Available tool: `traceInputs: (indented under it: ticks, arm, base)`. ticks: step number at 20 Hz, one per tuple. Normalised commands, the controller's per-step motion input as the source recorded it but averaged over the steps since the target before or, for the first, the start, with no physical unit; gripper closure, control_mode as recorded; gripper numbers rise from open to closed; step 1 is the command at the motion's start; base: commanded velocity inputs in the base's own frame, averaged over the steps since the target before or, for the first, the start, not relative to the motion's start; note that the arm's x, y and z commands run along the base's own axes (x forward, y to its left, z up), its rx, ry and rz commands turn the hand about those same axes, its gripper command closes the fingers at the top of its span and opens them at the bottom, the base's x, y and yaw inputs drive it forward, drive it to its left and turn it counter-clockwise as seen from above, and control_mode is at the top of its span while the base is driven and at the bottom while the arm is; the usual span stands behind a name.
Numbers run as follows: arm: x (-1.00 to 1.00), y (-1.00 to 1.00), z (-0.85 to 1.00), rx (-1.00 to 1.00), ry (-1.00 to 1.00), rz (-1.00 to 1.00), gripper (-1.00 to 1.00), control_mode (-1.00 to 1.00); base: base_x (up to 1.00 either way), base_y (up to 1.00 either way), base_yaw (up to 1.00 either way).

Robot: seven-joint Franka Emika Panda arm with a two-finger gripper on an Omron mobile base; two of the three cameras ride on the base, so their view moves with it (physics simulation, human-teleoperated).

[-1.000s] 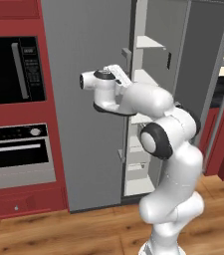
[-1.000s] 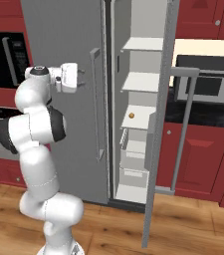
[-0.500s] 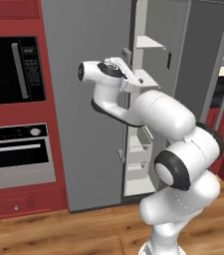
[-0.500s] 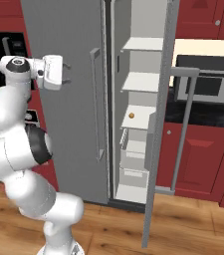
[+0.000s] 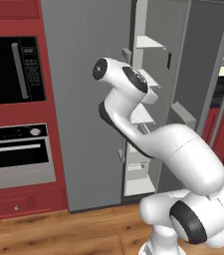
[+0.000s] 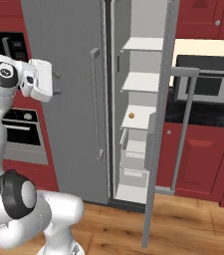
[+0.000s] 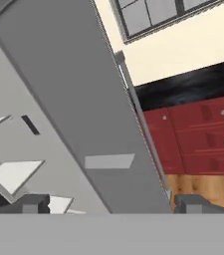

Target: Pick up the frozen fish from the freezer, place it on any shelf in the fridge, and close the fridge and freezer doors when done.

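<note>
Wood-plank floor [image 6: 183,224], red cabinets [image 6: 198,159] — freezer [image 6: 136,124] ajar, end effector [image 7: 111,204] wide open, empty-jawed.

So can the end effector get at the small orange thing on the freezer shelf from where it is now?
Probably not yet. The end effector hangs open in front of the closed fridge door, off to one side of the freezer. The freezer door stands open, so the orange item looks reachable after swinging across.

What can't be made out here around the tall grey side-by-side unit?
Wide fridge compartment's shelves: both base views, behind its closed plain grey door.
Yellowish speck on a white freezer shelf: right base view, too small to identify.
Lower freezer shelves: left base view, partly behind the white arm.
</note>
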Motion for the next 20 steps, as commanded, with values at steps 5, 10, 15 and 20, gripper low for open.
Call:
traceInputs:
  ticks: [5, 10, 15, 20]
  arm:
    - [-1.0, -0.37, 0.0, 0.23, 0.09, 0.2, -1.0, -1.0]
    - [-1.0, -0.5, 0.0, 0.25, 0.09, 0.23, -1.0, -1.0]
    - [-1.0, -0.74, 0.0, 0.23, 0.05, 0.25, -1.0, -1.0]
    - [-1.0, -1.0, 0.01, 0.25, 0.0, 0.23, -1.0, -1.0]
  base:
    - [0.0, 0.0, 0.0]
    - [0.0, 0.0, 0.0]
    - [0.0, 0.0, 0.0]
    - [0.0, 0.0, 0.0]
